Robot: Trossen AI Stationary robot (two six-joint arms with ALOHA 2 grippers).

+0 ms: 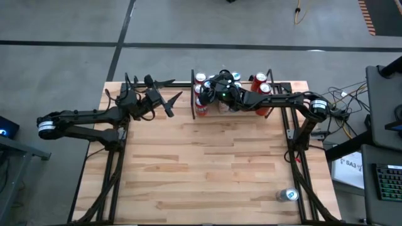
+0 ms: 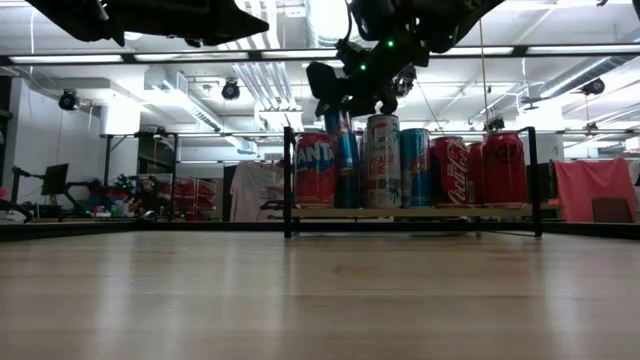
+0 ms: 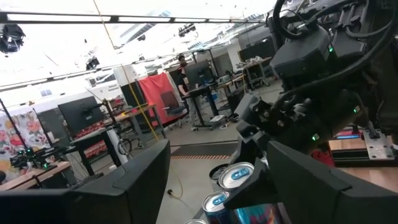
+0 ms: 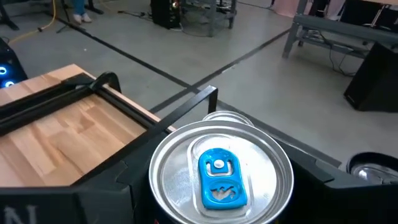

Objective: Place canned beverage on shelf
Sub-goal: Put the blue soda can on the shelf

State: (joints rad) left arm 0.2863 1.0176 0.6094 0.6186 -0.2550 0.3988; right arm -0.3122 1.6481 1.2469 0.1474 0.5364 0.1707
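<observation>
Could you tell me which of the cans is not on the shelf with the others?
The silver can standing alone near the table's front right corner. All the other cans are grouped on the shelf at the back edge, where the right gripper is.

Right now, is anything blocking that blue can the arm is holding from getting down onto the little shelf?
Nothing sits under it that I can see. The right gripper holds the blue can tilted over the shelf, between the red Fanta can and a pale tall can. That gap is narrow, so those neighbours crowd it.
</observation>
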